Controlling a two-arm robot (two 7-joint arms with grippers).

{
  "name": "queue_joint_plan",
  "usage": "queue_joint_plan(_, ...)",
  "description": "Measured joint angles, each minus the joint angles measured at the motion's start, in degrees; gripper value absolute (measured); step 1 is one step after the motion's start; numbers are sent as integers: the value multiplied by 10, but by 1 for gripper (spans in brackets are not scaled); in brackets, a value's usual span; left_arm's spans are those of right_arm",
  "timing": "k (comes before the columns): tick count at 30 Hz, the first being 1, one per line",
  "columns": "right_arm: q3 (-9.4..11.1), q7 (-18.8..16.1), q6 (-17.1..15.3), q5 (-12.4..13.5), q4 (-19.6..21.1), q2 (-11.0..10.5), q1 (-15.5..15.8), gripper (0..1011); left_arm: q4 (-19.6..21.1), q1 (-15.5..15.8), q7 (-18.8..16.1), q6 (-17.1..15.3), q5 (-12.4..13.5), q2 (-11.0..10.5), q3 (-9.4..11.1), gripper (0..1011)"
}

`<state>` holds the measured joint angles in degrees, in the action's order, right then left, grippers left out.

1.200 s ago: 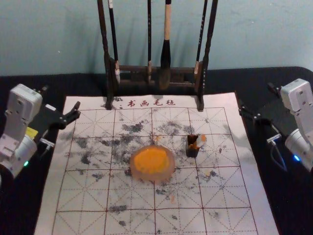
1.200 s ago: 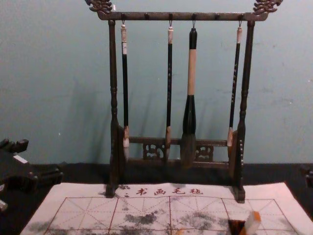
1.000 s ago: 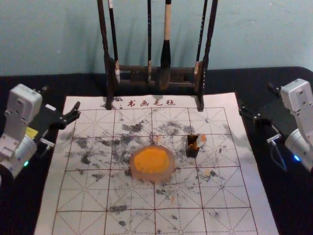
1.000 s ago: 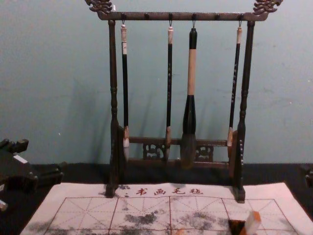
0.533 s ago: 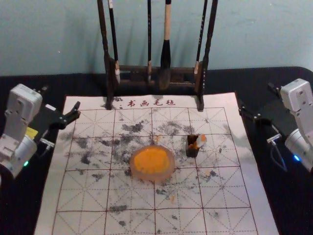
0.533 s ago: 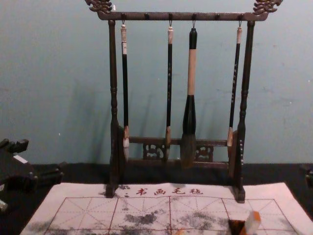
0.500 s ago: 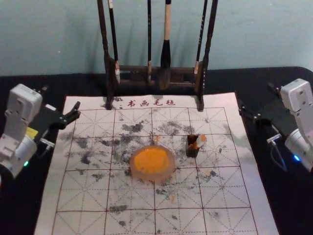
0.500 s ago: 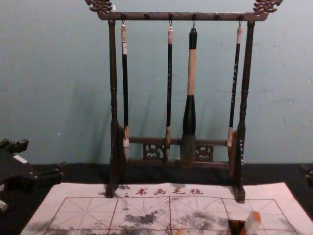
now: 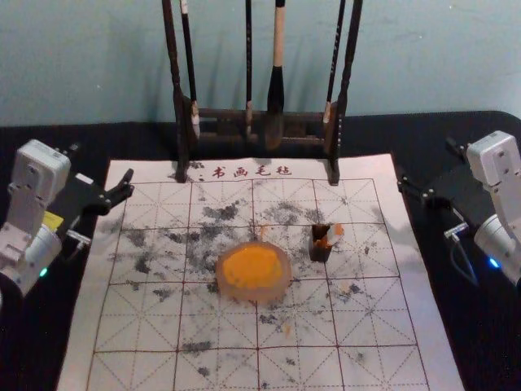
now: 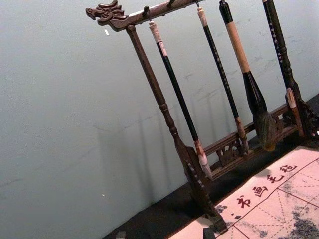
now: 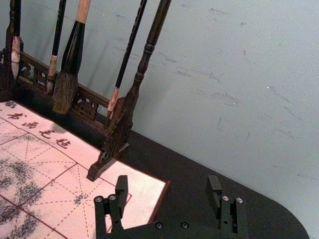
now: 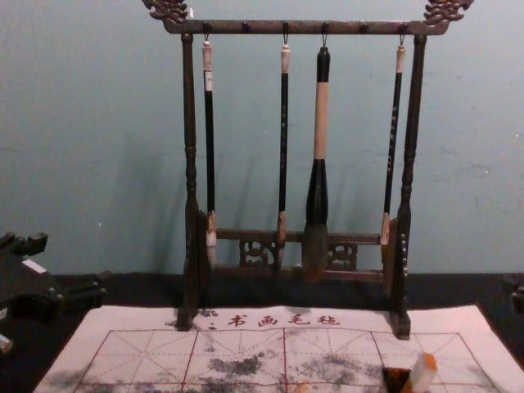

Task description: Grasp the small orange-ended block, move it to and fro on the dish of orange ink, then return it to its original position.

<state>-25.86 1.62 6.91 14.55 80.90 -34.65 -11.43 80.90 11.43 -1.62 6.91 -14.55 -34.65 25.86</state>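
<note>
The dish of orange ink (image 9: 228, 287) sits on the gridded mat. Right of it, the small block (image 9: 336, 235) leans in a dark open holder (image 9: 320, 253); in the chest view the block (image 12: 420, 375) tilts out of the holder (image 12: 395, 380), its upper end orange. My left gripper (image 9: 102, 164) is parked open over the mat's left edge, empty; its fingertips show in its wrist view (image 10: 164, 234). Opposite, my right gripper (image 9: 426, 161) idles beyond the mat's right edge, also open, with nothing between its fingers in its wrist view (image 11: 168, 185). Both are well apart from block and dish.
A dark wooden rack (image 9: 228, 116) with several hanging brushes stands across the mat's back edge. The white mat (image 9: 138, 326), smudged with ink, lies on a black tabletop (image 9: 423, 326). A pale wall (image 12: 82, 123) rises behind.
</note>
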Motion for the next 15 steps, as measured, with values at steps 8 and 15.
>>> queue_joint_plan(8,0,0,0,0,0,0,0,1002,0,0,0,0,0,0,0,1001)
queue_joint_plan(15,11,-13,-9,8,12,-1,15,1002,0,0,0,0,0,0,0,1001)
